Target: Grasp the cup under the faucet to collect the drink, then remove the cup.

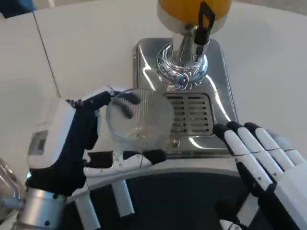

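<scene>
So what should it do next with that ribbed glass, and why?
Probably carry the clear ribbed glass cup a little further right and forward. The left hand holds it at the left edge of the slotted steel drip grate, not yet beneath the black-handled faucet.

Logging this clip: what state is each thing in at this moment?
cup: upright, held by the left hand, over the tray's front-left edge, looks empty
left hand: grips the cup
right hand: holds nothing, fingers extended
faucet: no stream visible
drip tray: nothing on grate

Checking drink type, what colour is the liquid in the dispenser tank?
Orange-yellow, seen in the tank at the head view's top edge.
</scene>
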